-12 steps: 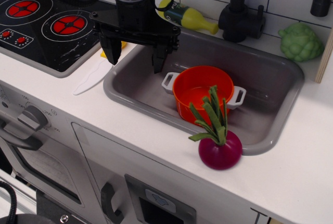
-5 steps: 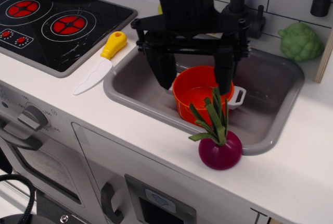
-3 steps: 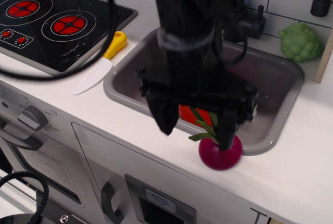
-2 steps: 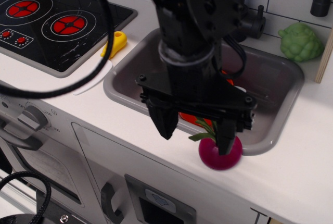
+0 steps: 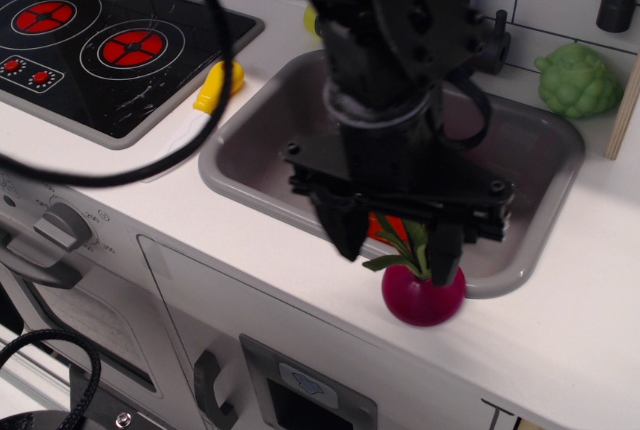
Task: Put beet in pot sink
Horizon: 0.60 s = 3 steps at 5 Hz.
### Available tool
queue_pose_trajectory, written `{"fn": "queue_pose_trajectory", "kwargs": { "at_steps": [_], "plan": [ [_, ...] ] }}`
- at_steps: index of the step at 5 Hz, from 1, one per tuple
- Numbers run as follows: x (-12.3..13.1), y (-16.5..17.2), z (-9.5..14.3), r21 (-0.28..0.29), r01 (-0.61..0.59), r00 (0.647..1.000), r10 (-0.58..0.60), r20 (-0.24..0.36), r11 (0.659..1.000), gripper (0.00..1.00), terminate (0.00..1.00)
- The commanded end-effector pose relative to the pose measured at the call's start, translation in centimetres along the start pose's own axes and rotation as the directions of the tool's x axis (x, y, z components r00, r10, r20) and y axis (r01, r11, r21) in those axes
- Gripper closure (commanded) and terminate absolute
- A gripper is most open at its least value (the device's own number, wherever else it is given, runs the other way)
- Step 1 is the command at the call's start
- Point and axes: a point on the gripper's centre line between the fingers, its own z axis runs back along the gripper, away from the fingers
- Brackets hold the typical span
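Observation:
The magenta beet (image 5: 420, 300) sits on the white counter just in front of the grey sink (image 5: 255, 165), its green leaves (image 5: 400, 242) standing up. My black gripper (image 5: 395, 253) hangs open right over it, one finger left of the leaves and one finger (image 5: 446, 255) touching or just in front of the beet's top right. The orange pot (image 5: 385, 226) stands in the sink, almost wholly hidden behind the gripper.
A stove top (image 5: 90, 45) lies at the left with a yellow-handled toy knife (image 5: 215, 90) beside it. A black faucet (image 5: 480, 20) stands behind the sink. A pale green bumpy vegetable (image 5: 577, 80) rests at the back right. A yellow bottle is mostly hidden.
The gripper has moved from above the sink's left part across the pot and down toward me, ending over the beet. The beet and pot have not moved.

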Motion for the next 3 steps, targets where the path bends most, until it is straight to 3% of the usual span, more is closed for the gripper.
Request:
{"fn": "queue_pose_trajectory", "kwargs": {
  "at_steps": [1,3],
  "plan": [
    [1.5,-0.2,0.5,-0.003,0.008,0.997,-0.008,0.071,1.000,1.00,0.00],
    [4.2,1.2,2.6,-0.013,-0.074,0.990,0.075,0.123,0.997,1.00,0.00]
  ]
}}
